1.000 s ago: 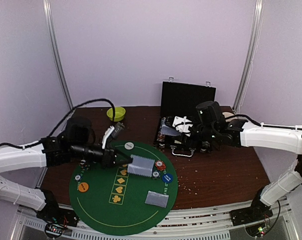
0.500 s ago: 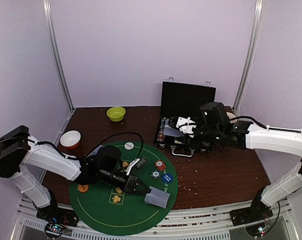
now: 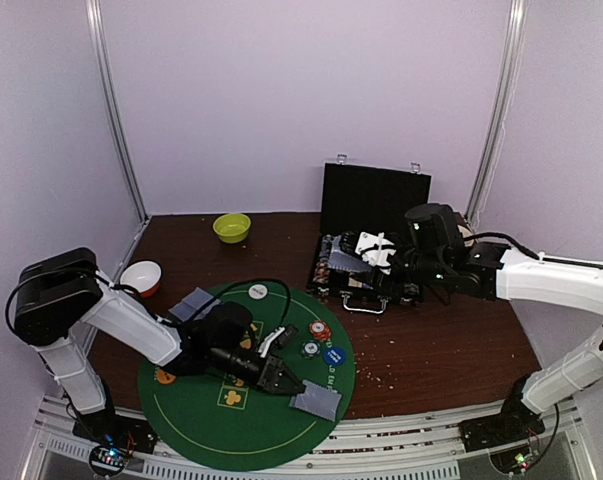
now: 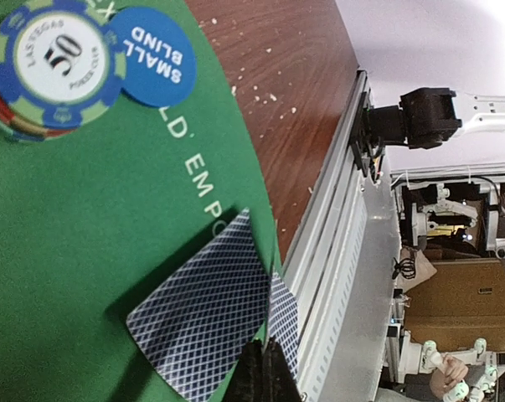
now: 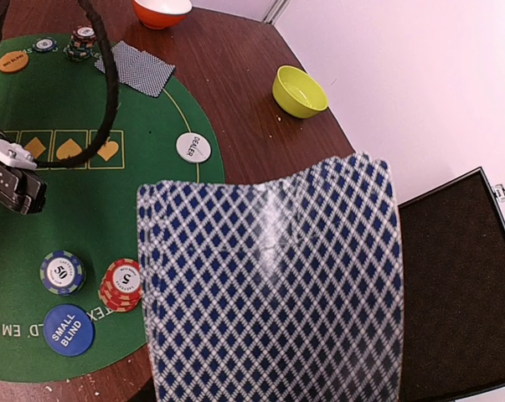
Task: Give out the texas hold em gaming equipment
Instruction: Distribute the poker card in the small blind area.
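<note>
On the green mat (image 3: 211, 425), close to its near edge, lie two playing cards (image 4: 210, 322), blue backs up, one partly on top of the other. The left gripper (image 3: 284, 380) is low over the mat, and its tips are right at the edge of these cards. The tips look close together, but it is too hard to tell if they pinch a card or have let go.

The right gripper (image 3: 379, 252) waits over the open black case (image 3: 376, 195). It is clamped on a fan of playing cards (image 5: 269, 285), held up off the table.

The step looks like dealing a pair of cards to this seat. To do it well, the left gripper should let go all the way and then lift straight up. If it slides away sideways, it may drag a card. The cards are very near the rim of the mat, so a small push could send one off the green.

A stack of chips (image 4: 55, 67) and the blue small blind disc (image 4: 152, 46) sit a little way off, so the arm should rise before it swings back. Another pair of cards (image 5: 139, 69) lies at the far side of the mat, near the white dealer disc (image 5: 193, 146).
</note>
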